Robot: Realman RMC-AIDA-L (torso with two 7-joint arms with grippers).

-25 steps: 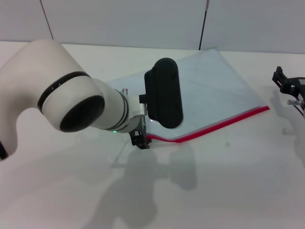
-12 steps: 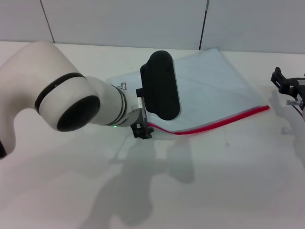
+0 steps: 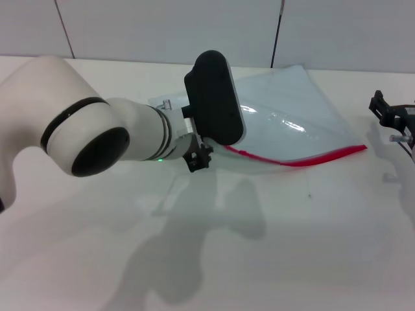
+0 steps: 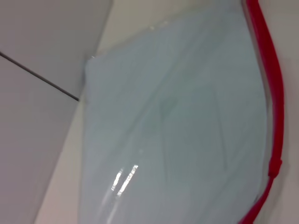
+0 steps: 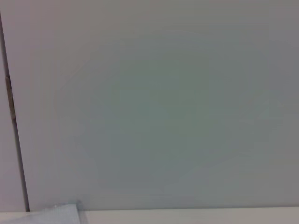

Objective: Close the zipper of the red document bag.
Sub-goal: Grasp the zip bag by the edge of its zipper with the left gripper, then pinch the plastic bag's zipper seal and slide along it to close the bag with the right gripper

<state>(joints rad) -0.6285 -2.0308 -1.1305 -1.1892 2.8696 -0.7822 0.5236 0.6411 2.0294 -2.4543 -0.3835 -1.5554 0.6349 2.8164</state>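
Observation:
The red document bag (image 3: 292, 110), a translucent pale blue pouch, lies on the white table (image 3: 272, 246), its left end raised off the surface. Its red zipper (image 3: 305, 159) runs along the near edge and sags in a curve between the right corner and my left gripper (image 3: 198, 157). That gripper is at the zipper's left end and closing on it, partly hidden behind the black wrist housing. The left wrist view shows the bag (image 4: 177, 121) and the zipper (image 4: 273, 98) with a small thicker bump low on the strip. My right gripper (image 3: 391, 118) is parked at the far right, apart from the bag.
A grey panelled wall (image 3: 194, 29) rises behind the table. My large white left arm (image 3: 97, 136) covers the left middle of the head view. A corner of the bag (image 5: 60, 212) shows below the wall in the right wrist view.
My left gripper has moved up and away from the table's near edge, taking the zipper's left end with it. The bag's left side has lifted and the zipper now sags.

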